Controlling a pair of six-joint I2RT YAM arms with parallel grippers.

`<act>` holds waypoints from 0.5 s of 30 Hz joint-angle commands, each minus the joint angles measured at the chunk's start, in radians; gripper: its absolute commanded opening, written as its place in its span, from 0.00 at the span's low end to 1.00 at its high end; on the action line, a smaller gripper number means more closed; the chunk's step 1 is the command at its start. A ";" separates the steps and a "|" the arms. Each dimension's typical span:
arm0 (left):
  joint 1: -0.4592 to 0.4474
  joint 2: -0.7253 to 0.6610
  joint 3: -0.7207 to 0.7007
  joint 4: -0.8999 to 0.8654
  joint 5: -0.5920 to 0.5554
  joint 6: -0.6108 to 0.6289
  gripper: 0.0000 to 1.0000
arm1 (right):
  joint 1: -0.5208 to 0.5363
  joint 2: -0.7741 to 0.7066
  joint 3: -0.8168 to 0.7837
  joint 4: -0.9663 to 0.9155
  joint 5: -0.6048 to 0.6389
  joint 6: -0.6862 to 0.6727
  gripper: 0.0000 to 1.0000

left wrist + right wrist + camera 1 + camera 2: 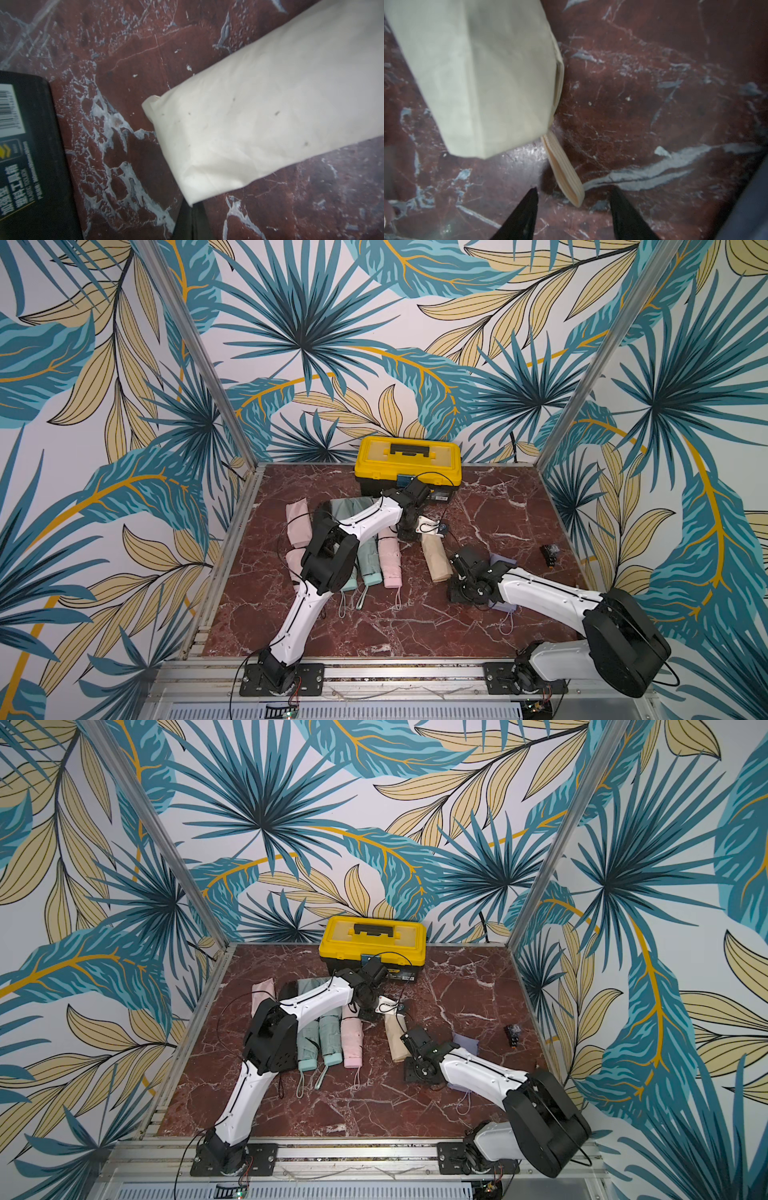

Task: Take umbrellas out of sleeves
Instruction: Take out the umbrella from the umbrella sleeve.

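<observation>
Surroundings: walls printed with teal and tan leaves close in three sides; a red-brown marble table [498, 506] fills the lower middle of both top views
Toolbox: a yellow-lidded toolbox [409, 460] stands at the table's back edge, upper centre of the frame; its black body with a barcode label shows in the left wrist view
Beige sleeve: the beige sleeve [436, 558] lies on the marble just right of centre and is filled out along its length; one end points up the frame toward the toolbox, the other down toward the right arm
Left gripper: the left gripper [194, 216] is at the sleeve's upper, closed end, with its jaws pressed together and a corner of the fabric caught at their tips
Wrist loop: a ribbed beige wrist loop [562, 170] comes out of the sleeve's open mouth and lies on the table
Right gripper: the right gripper [574, 188] is low over the table at that open end; its jaws are spread, one fingertip on either side of the loop's free end, neither touching it
Bare umbrellas: two mint umbrellas [305, 1048] and a pink umbrella [352, 1042] lie side by side left of centre, handles toward the bottom of the frame, partly under the left arm
Pink sleeve: the pink sleeve [297, 522] is further left and partly hidden; I cannot tell whether it is filled
Lilac fabric: the lilac fabric [503, 562] lies under the right arm and is mostly covered
Small black object: the small black object [549, 551] is near the table's right edge, too small to identify
</observation>
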 commanded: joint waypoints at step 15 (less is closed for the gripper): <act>-0.017 -0.015 -0.002 -0.008 -0.026 0.013 0.00 | 0.005 0.038 0.056 -0.059 0.006 -0.010 0.67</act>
